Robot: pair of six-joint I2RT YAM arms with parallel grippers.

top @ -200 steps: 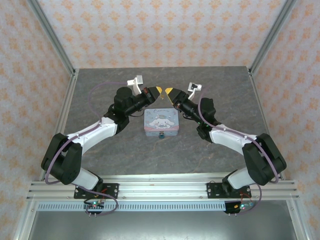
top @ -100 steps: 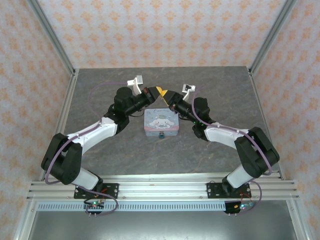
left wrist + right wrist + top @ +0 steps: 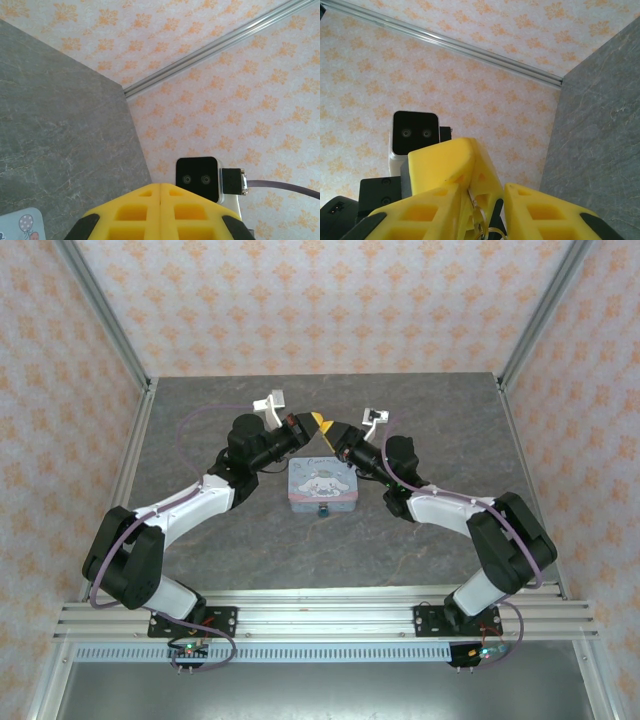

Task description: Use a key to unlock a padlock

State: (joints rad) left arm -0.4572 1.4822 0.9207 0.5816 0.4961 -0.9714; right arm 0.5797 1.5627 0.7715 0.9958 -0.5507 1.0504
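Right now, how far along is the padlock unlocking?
Done: the key, a small metallic piece, seems lifted, pinched at the shut left claw tip. In hand: the right claw, jaws apart, straddles that tip above the tin, apparently a handover. Left: the padlock sits untouched at the tin's front; inserting and turning the key has not begun.

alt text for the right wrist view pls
Yellow fingers of the right gripper stand apart around the tip of the left gripper, a small silvery ring between them. Behind: left wrist camera, orange-patterned wall, metal rail, grey table at right.
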